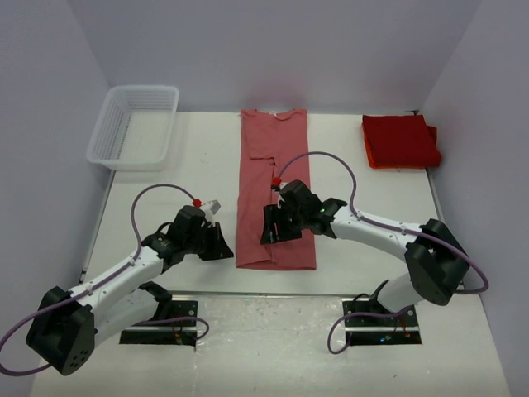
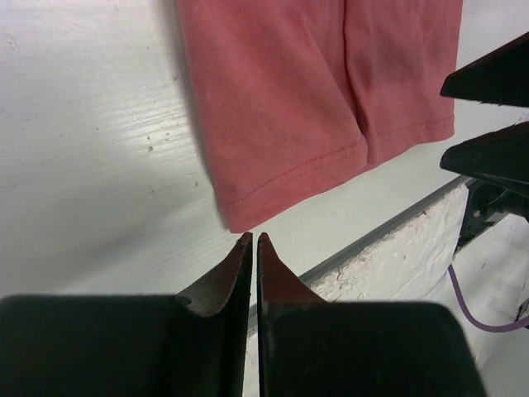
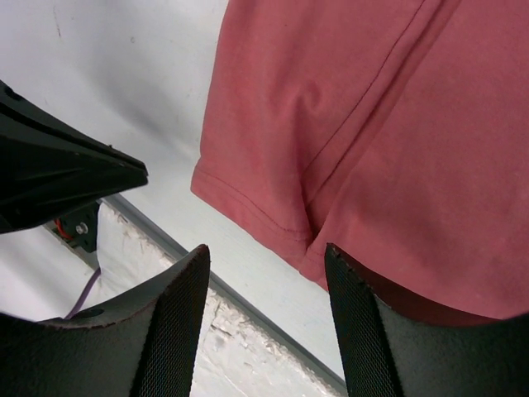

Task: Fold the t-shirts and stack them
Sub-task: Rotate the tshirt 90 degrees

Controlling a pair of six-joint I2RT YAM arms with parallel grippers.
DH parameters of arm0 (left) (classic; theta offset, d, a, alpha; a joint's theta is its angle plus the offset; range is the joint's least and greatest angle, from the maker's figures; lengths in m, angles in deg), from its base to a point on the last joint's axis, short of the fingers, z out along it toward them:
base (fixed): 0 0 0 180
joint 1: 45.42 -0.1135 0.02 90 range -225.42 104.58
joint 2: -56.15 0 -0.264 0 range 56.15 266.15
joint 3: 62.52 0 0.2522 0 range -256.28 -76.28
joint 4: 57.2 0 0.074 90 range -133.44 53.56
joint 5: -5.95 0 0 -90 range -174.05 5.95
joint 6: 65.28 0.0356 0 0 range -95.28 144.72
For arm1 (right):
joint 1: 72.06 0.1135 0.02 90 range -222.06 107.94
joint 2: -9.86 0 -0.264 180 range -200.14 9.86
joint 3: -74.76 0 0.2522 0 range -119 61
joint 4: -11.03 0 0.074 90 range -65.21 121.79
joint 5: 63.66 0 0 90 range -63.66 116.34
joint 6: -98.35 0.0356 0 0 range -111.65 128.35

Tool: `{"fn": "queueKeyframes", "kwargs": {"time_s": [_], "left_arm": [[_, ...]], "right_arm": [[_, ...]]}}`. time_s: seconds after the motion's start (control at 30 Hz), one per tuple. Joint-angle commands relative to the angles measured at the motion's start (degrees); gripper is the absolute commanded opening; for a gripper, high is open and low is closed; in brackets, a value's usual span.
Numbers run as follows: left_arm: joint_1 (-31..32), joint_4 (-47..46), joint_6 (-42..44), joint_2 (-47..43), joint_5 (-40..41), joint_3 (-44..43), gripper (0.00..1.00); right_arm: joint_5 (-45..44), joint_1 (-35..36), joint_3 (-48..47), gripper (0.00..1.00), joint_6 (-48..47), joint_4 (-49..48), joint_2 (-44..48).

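A faded salmon-red t-shirt (image 1: pixel 274 190) lies flat in the table's middle, folded lengthwise into a long strip with its collar at the far end. Its near hem shows in the left wrist view (image 2: pixel 314 107) and the right wrist view (image 3: pixel 372 141). Brighter red t-shirts (image 1: pixel 400 141) lie folded in a stack at the back right. My left gripper (image 1: pixel 221 245) is shut and empty, with its tips (image 2: pixel 254 236) just short of the strip's near left corner. My right gripper (image 1: pixel 273 230) is open over the near hem (image 3: pixel 266 248) and holds nothing.
A white mesh basket (image 1: pixel 132 126) stands at the back left. The table's near edge (image 2: pixel 397 231) runs just beyond the shirt's hem, with the arm bases below it. White walls close in the back and sides. The two grippers are close together, and my right fingers (image 2: pixel 494 76) show in the left wrist view.
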Motion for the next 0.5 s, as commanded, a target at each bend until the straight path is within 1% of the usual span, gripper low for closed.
{"fn": "queueKeyframes", "kwargs": {"time_s": [0.0, 0.27, 0.47], "left_arm": [[1.4, -2.88, -2.13, 1.15, -0.94, 1.0, 0.05], [6.23, -8.67, -4.42, 6.77, -0.5, 1.88, 0.05], [6.94, -11.84, -5.04, 9.5, 0.11, 2.58, 0.05]], "right_arm": [[0.83, -0.09, -2.6, 0.59, -1.1, 0.26, -0.96], [1.79, -0.09, -2.86, 0.58, -1.27, -0.35, -2.2], [3.46, -0.09, -2.07, 0.58, -1.01, -1.93, -3.34]]}}
